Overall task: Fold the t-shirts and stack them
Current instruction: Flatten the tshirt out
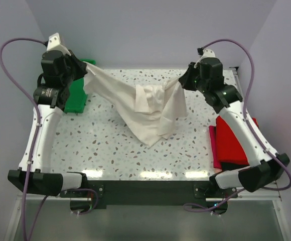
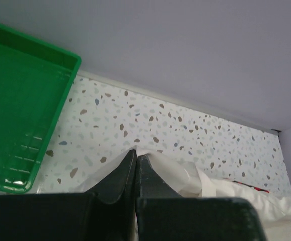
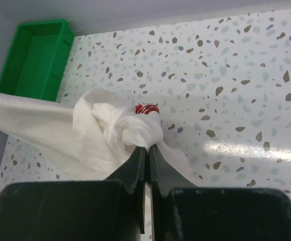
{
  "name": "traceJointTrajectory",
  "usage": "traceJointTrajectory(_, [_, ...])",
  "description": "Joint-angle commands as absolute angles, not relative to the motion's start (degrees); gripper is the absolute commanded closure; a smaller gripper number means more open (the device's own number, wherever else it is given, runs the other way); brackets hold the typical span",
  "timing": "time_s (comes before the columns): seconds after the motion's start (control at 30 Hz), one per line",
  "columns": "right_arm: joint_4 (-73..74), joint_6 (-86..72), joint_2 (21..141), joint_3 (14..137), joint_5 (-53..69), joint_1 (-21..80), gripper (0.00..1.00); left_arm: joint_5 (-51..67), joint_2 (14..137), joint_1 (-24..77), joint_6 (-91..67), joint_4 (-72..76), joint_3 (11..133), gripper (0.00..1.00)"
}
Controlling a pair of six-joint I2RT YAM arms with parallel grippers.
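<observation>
Both tools are closed on the off-white shirt (image 1: 150, 108): the left tool (image 1: 87, 70) pinches an edge just beside the green tray (image 1: 78, 98), the right tool (image 1: 184, 80) a bunched wad well away from the tray. The shirt sags between them, twisted, its low point at or near the surface (image 1: 100, 145). Risks, as I judge them: the wad slips under tension; the twist sets a crooked fold; cloth snags the tray when the left side lowers. The red shirts (image 1: 231, 143) lie opposite the tray.
</observation>
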State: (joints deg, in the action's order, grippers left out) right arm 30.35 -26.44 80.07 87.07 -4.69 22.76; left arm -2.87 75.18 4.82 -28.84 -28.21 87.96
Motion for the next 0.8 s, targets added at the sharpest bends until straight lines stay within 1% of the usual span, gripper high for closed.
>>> traceJointTrajectory(0.0, [33.31, -21.01, 71.81, 92.9, -3.34, 22.68, 1.0, -6.5, 69.35, 4.13, -24.7, -27.95, 96.23, 1.0])
traceJointTrajectory(0.03, [33.48, -19.96, 69.02, 93.42, -3.51, 22.76, 1.0, -7.9, 67.78, 4.13, -24.44, -28.3, 97.2, 1.0])
traceJointTrajectory(0.13, [35.33, -18.29, 65.93, 96.06, -4.74, 22.68, 1.0, -8.18, 65.23, 4.13, -23.91, -29.18, 100.89, 1.0])
traceJointTrajectory(0.23, [36.82, -16.71, 64.08, 99.13, -8.69, 22.68, 1.0, -4.67, 62.77, 4.13, -23.64, -28.92, 102.74, 1.0])
traceJointTrajectory(0.27, [36.91, -16.26, 63.9, 99.66, -11.92, 22.68, 1.0, -4.22, 62.32, 4.13, -23.64, -28.92, 103.27, 1.0])
traceJointTrajectory(0.37, [37.35, -14.68, 64.6, 100.8, -18.78, 22.68, 1.0, -2.73, 59.77, 4.13, -23.47, -28.74, 103.27, 1.0])
traceJointTrajectory(0.43, [37.18, -12.67, 66.7, 101.69, -24.94, 22.59, 1.0, -1.15, 58.63, 4.13, -23.29, -28.3, 103.36, 1.0])
traceJointTrajectory(0.5, [35.26, -11.34, 70.03, 103.27, -28.2, 22.33, 1.0, -0.36, 58.54, 4.13, -23.38, -28.3, 104.06, 1.0])
traceJointTrajectory(0.57, [33.32, -10.02, 72.76, 104.84, -27.17, 21.54, 1.0, 3.15, 59.41, 4.13, -23.64, -27.95, 103.54, 1.0])
traceJointTrajectory(0.63, [29.81, -9.06, 78.47, 106.34, -21.64, 21.1, 1.0, 4.21, 61.17, 4.13, -24.26, -27.95, 102.05, 1.0])
traceJointTrajectory(0.7, [27.34, -8.96, 83.73, 108.01, -17.42, 21.09, 1.0, 3.78, 62.57, 4.13, -24.87, -27.43, 97.31, 1.0])
traceJointTrajectory(0.73, [27.25, -9.05, 90.11, 111.24, -13.75, 20.92, 1.0, 3.69, 63.88, 4.13, -25.57, -27.16, 95.47, 1.0])
traceJointTrajectory(0.77, [27.42, -9.05, 93.57, 113.18, -12.32, 21.0, 1.0, 3.69, 64.68, 4.13, -25.84, -26.64, 91.88, 1.0])
